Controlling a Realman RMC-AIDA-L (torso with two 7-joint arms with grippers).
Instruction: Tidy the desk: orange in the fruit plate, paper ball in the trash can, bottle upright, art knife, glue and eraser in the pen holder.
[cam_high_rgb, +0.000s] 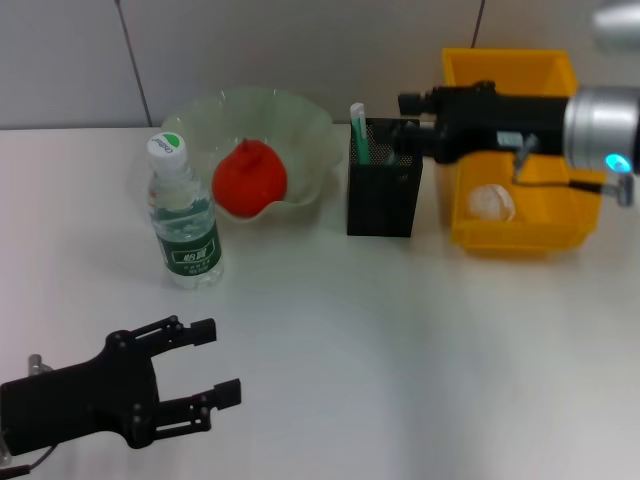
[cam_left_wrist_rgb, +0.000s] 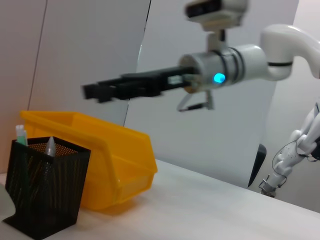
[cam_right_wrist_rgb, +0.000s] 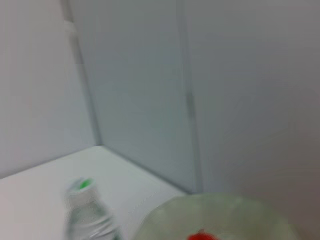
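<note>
The bottle (cam_high_rgb: 185, 215) stands upright on the white table, left of the pale green fruit plate (cam_high_rgb: 300, 115); the orange (cam_high_rgb: 250, 180) lies in the plate. A paper ball (cam_high_rgb: 492, 203) rests inside the yellow trash can (cam_high_rgb: 510, 70). The black mesh pen holder (cam_high_rgb: 383, 195) has a green-and-white stick (cam_high_rgb: 358, 130) poking out; a grey pointed tip (cam_left_wrist_rgb: 50, 146) shows beside it. I cannot tell which is the art knife or the glue, and the eraser is hidden. My right gripper (cam_high_rgb: 408, 117) is part open, well above the holder's rim. My left gripper (cam_high_rgb: 222, 362) is open near the front left.
The trash can (cam_left_wrist_rgb: 117, 160) stands close against the pen holder (cam_left_wrist_rgb: 47, 185) on its right. The right arm (cam_left_wrist_rgb: 235, 65) reaches in above both. The right wrist view shows the bottle (cam_right_wrist_rgb: 87, 215) and the plate (cam_right_wrist_rgb: 220, 215) below it. Grey wall panels back the table.
</note>
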